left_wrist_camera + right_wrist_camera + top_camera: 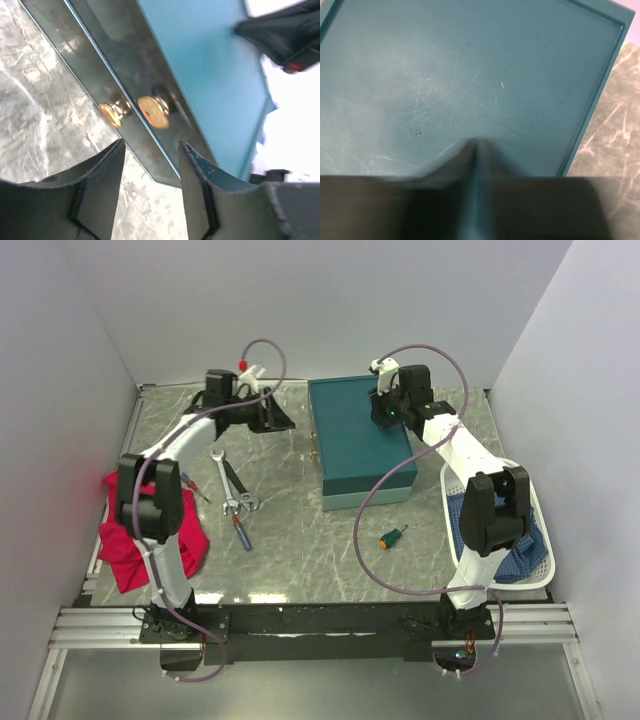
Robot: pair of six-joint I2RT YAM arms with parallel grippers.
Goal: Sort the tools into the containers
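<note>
The teal box [355, 445] lies with its drawers shut in the middle of the table. My left gripper [278, 418] stands open beside the box's left wall, and the box's two brass drawer knobs show just ahead of the empty gap between my left gripper's [150, 150] fingers. My right gripper [384, 412] hovers shut over the far part of the box's top, holding nothing [475, 146]. Silver wrenches [224, 480] and a red-and-blue screwdriver [241, 533] lie left of the box. A stubby orange-and-green screwdriver [393, 536] lies in front of it. The white basket [452, 530] with blue lining stands at the right.
A red cloth [125, 540] is bunched at the left edge under the left arm. White walls close in the table on the left, back and right. The right arm's purple cable [365, 530] loops down over the table near the stubby screwdriver.
</note>
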